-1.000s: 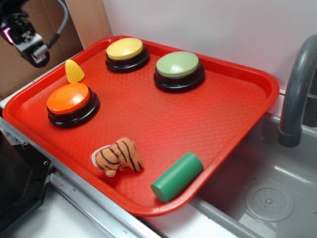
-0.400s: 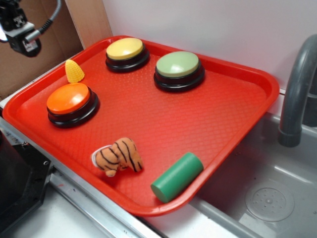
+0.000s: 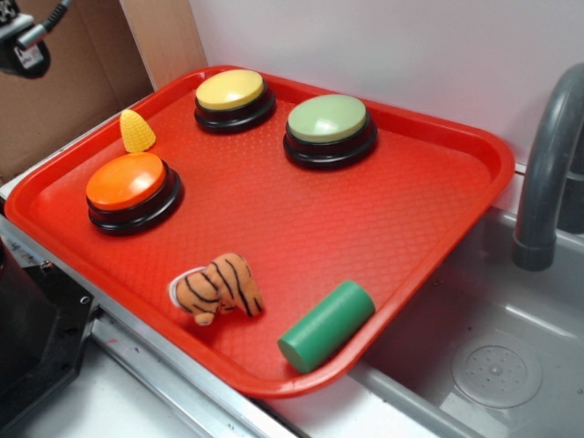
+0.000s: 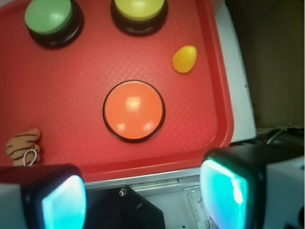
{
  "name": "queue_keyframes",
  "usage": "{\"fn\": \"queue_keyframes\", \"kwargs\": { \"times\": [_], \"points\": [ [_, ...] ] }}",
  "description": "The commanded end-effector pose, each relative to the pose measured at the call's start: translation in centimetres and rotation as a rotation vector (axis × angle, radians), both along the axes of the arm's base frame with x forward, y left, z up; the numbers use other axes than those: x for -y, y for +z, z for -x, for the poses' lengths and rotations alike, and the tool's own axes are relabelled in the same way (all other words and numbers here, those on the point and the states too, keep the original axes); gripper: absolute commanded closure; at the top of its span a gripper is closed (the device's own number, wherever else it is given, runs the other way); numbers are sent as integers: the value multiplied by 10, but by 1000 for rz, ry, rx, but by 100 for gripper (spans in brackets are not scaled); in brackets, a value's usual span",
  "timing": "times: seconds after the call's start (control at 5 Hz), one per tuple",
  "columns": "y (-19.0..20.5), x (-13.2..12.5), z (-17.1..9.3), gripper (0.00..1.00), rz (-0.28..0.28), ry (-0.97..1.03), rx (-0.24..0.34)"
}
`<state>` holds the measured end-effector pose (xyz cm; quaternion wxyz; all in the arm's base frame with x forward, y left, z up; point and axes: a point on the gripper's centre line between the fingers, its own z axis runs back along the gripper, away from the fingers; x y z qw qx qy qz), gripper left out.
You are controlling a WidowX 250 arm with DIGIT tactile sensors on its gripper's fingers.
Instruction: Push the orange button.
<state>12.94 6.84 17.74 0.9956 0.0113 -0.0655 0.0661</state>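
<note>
My fingers (image 4: 143,195) are spread wide with nothing between them, their two glowing teal pads (image 4: 224,193) framing the bottom of the wrist view. In the exterior view only a bit of my black wrist end (image 3: 20,46) shows at the top left corner, raised and well apart from everything on the tray.

The orange button (image 3: 128,187) sits on the red tray (image 3: 474,155), near the tray's left edge as the exterior view shows it. From my wrist camera it lies close to the middle of the picture (image 4: 134,110), a glossy orange dome ringed by its black base, with the tray's near rim between it and my fingers. I am above and off to the side of it, not touching it.

Just beside the orange button, toward the back of the tray, stands a small yellow corn-shaped toy (image 3: 137,131). Farther back is the yellow button (image 3: 234,96), and near it the pale green button (image 3: 328,128); both rest flat on black bases, apart from each other. At the tray's front a striped orange plush tiger (image 3: 217,288) lies on its side with a white loop at its head end. Near it, by the front rim, a green cylinder (image 3: 326,325) lies on its side.

The tray rests partly over a grey sink (image 3: 493,365), with a dark grey faucet (image 3: 547,173) rising at the right.
</note>
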Motion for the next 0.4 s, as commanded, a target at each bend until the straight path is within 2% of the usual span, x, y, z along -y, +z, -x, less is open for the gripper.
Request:
{"fn": "queue_keyframes", "kwargs": {
  "times": [0.0, 0.2],
  "points": [
    [23, -17, -11, 0, -25, 29, 25],
    [19, -19, -12, 0, -15, 26, 28]
  ]
}}
